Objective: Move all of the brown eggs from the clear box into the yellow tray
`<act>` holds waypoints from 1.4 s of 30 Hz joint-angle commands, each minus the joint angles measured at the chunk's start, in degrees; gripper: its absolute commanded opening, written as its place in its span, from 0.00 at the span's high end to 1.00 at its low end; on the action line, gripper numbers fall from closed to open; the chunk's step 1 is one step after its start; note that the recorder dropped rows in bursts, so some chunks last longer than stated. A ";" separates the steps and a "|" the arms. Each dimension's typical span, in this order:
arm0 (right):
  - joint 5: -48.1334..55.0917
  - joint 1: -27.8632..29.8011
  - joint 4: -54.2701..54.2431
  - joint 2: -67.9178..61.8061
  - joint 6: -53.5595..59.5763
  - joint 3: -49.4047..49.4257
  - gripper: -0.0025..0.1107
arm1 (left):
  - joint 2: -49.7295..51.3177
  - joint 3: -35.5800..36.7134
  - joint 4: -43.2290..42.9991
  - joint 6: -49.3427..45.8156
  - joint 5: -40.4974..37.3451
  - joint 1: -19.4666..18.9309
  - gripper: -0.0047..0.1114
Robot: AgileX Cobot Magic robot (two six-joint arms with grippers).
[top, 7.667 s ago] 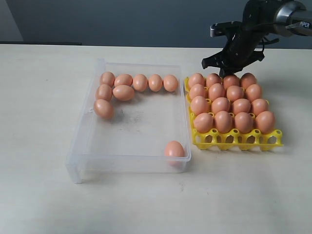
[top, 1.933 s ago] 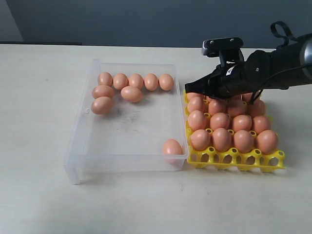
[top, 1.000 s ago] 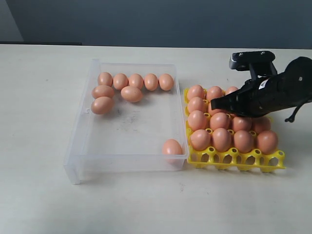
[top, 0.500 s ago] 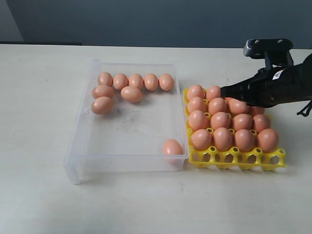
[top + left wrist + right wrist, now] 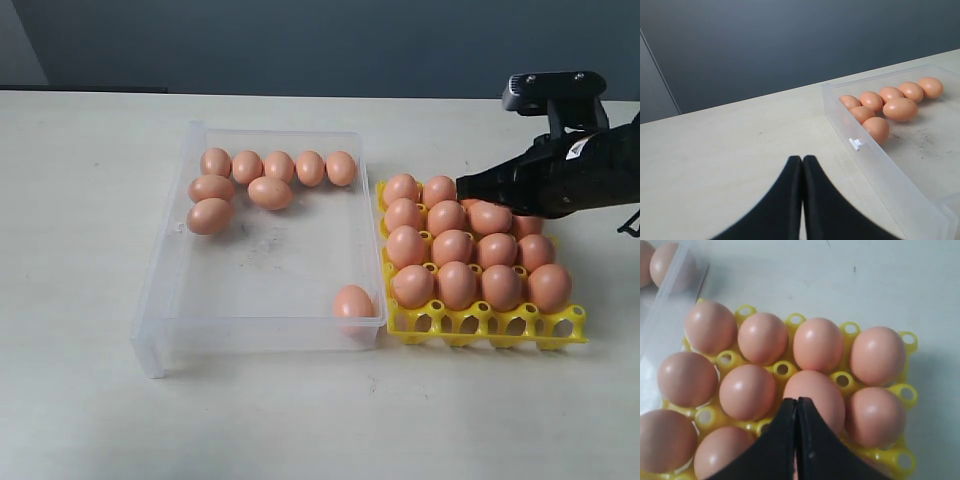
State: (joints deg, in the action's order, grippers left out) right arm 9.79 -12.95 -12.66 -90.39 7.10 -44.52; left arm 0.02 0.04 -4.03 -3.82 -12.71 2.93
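The clear box (image 5: 160, 290) holds several brown eggs clustered at its far left (image 5: 270, 192), plus one alone in the near right corner (image 5: 352, 301). To its right, the yellow tray (image 5: 485, 330) has an egg (image 5: 452, 247) in every visible cup. My right gripper (image 5: 462, 187) hovers shut and empty over the tray's far rows. In the right wrist view its tips (image 5: 797, 402) sit just above a seated egg (image 5: 818, 343) in the tray (image 5: 782, 369). My left gripper (image 5: 802, 160) is shut and empty over bare table, beside the box wall (image 5: 880, 165) and its eggs (image 5: 899, 108).
Pale tabletop surrounds the box and tray, with a dark wall behind. The middle and near left of the box floor are bare. A corner of the clear box (image 5: 670, 305) shows beside the tray in the right wrist view.
My right gripper has drawn back to the right and lifted slightly over the tray, staying shut. No egg, the box or the tray has moved in the last second.
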 commanded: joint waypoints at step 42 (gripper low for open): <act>-4.19 1.45 -1.62 -9.20 -1.23 -3.47 0.98 | -0.02 -0.04 0.00 0.17 0.84 0.03 0.96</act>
State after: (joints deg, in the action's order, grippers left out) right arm 6.49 -11.45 -14.13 -99.54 5.89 -46.91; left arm 0.02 0.04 -4.03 -3.82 -12.71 2.93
